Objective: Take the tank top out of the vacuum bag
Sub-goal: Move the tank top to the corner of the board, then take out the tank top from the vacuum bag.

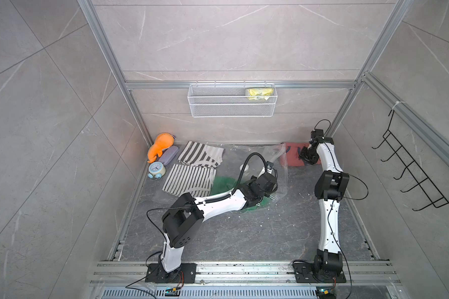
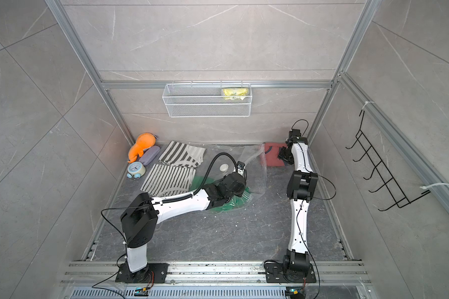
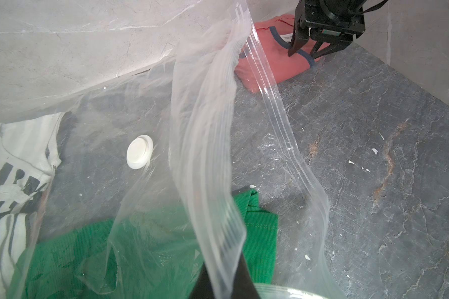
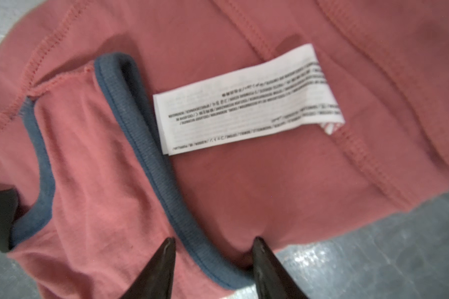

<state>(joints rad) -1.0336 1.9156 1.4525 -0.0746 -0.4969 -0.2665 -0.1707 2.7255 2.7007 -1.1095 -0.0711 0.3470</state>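
Left claw (image 3: 224, 277) is nearest: clamped on the upper lip of the vacuum bag (image 3: 205, 116), holding the clear film up off the counter (image 3: 373, 129), with the mouth gaping toward the far right corner. Green ribbed garment (image 3: 88, 253) sits inside the bag just under that claw, one corner uncovered at the mouth. White round valve (image 3: 139, 152) is on the film a bit further in. Two black-and-white striped garments (image 1: 189, 180) lie flat to the left of the green one; can't tell if the film covers them. Zip-seal strip (image 3: 278, 103) of the lower lip runs along the counter toward the tank top (image 3: 275, 64). That one is salmon-red with blue trim (image 4: 145, 145), white care label (image 4: 246, 101) face up. It lies on the counter in the far right corner, almost all of it outside the bag, and the strip crosses only its bag-side edge. Right claw (image 4: 214, 239) is down on it, jaws apart, tips straddling the blue trim. Far left corner: orange plush toy (image 1: 161, 145), grey pouch (image 1: 168, 154), pale blue alarm clock (image 1: 156, 169), close together. Back wall: white wire basket (image 1: 231, 108), yellow packet (image 1: 259, 93) at its right end.
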